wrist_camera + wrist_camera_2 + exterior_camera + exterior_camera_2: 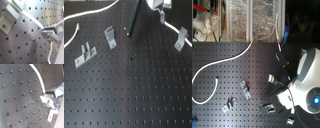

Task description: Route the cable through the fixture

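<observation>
The cable [223, 62] is a long white cord curving over the black perforated board, with its red-orange band [283, 35] near the back bins. My gripper [162, 17] hangs at the first exterior view's top right. In both wrist views its fingers are closed on a white stretch of the cable [32, 19], which runs from the gripper [47, 31] toward a grey bracket. That bracket, the fixture [181, 39] [8, 18], stands upright just beyond the gripper. The cable [40, 79] passes beside it; I cannot tell if it sits in the slot.
A similar slotted bracket [110, 36] and a flat two-pronged piece [85, 54] stand at the first exterior view's left. A black rod [132, 20] slants down beside the gripper. The white arm [306, 80] fills the second exterior view's right. Clear bins [252, 20] line the back.
</observation>
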